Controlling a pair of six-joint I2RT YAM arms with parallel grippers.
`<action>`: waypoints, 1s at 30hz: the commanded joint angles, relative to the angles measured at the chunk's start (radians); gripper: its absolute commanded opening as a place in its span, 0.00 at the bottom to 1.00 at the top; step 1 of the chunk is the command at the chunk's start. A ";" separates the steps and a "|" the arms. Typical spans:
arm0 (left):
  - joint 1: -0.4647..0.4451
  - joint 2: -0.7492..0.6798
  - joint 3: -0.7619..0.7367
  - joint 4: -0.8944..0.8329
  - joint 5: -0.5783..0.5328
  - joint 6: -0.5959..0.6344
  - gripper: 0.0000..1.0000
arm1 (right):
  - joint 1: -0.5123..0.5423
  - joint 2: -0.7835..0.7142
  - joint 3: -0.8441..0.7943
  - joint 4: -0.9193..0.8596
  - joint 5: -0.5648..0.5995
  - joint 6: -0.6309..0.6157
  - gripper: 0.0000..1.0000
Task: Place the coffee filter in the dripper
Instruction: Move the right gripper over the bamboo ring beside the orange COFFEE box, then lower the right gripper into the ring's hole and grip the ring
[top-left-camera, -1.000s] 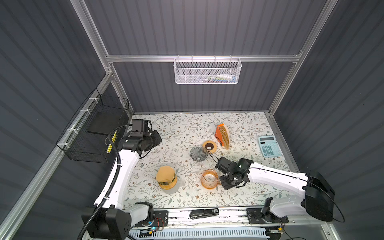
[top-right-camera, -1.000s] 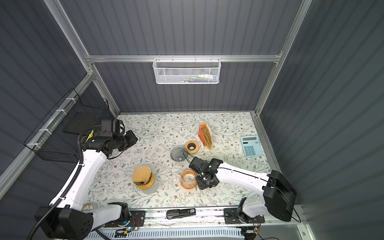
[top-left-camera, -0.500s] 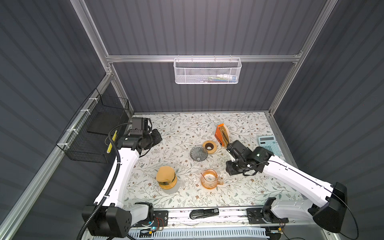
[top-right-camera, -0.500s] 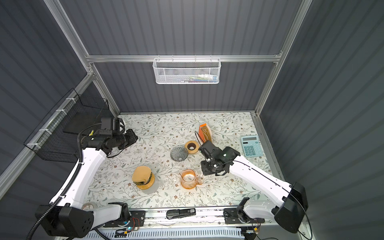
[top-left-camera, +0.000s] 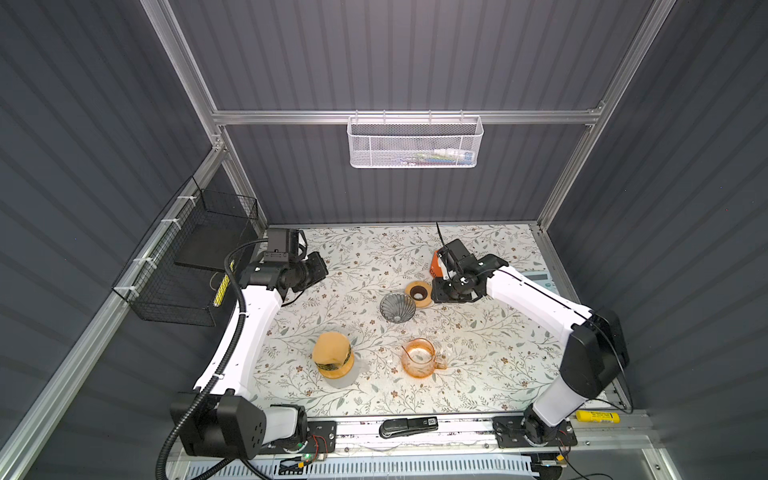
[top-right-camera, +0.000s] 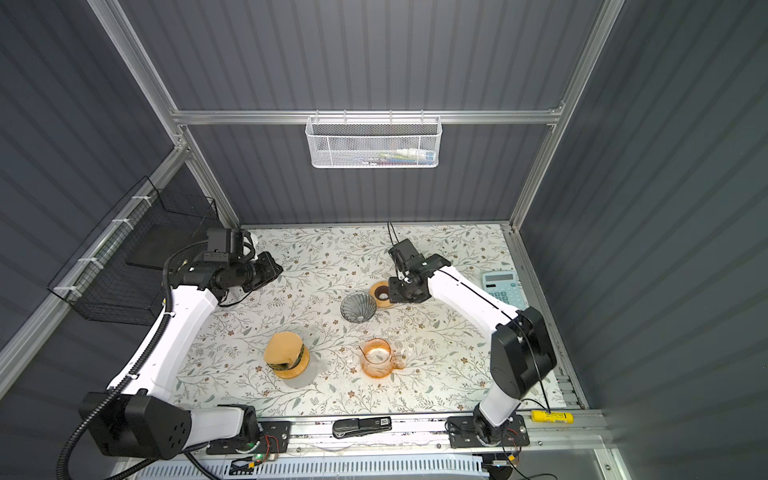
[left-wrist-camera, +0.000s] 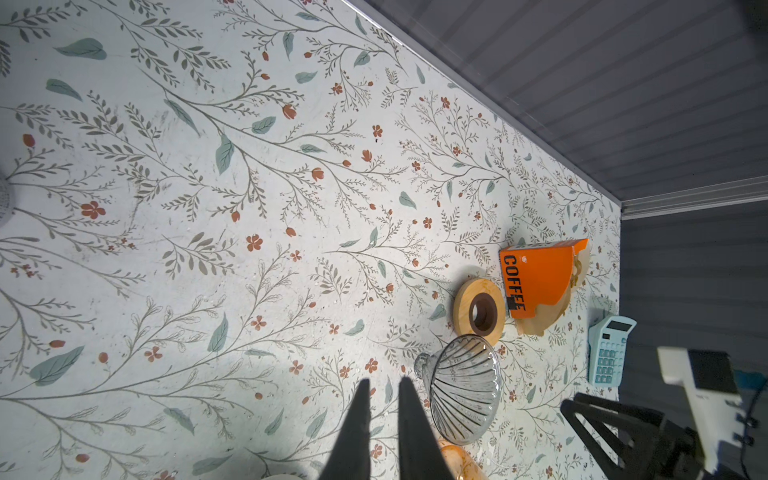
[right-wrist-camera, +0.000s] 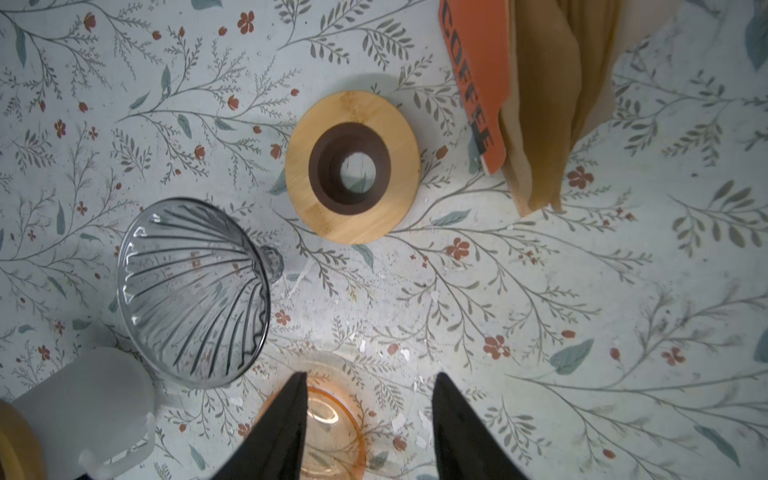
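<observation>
The brown paper coffee filters (right-wrist-camera: 552, 104) stand in an orange holder marked COFFEE (left-wrist-camera: 536, 278), which my right arm half hides in a top view (top-left-camera: 434, 266). The clear ribbed glass dripper (top-left-camera: 397, 306) (top-right-camera: 358, 306) (right-wrist-camera: 191, 286) stands upright beside a wooden ring (top-left-camera: 418, 293) (right-wrist-camera: 353, 166). My right gripper (top-left-camera: 446, 296) (right-wrist-camera: 370, 382) hangs open and empty just right of the ring, in front of the holder. Far to the left, my left gripper (top-left-camera: 318, 270) (left-wrist-camera: 384, 384) is shut but for a thin gap and holds nothing.
An orange glass carafe (top-left-camera: 419, 357) and a frosted cup with a tan lid (top-left-camera: 332, 359) stand near the front. A blue calculator (top-right-camera: 500, 286) lies at the right edge. A black wire basket (top-left-camera: 187, 266) hangs on the left wall. A stapler (top-left-camera: 409, 426) rests on the front rail.
My right gripper has left the carafe at the front and moved back to the ring and filter holder, its jaws opening wider. The left arm has barely moved.
</observation>
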 joint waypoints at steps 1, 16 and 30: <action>0.007 0.020 0.047 0.015 0.026 0.030 0.16 | -0.019 0.079 0.048 0.038 0.014 0.022 0.50; 0.007 0.060 0.060 0.037 0.069 0.051 0.16 | -0.036 0.280 0.126 0.102 0.067 0.104 0.54; 0.007 0.057 0.064 0.023 0.059 0.065 0.16 | -0.035 0.382 0.182 0.116 0.075 0.127 0.55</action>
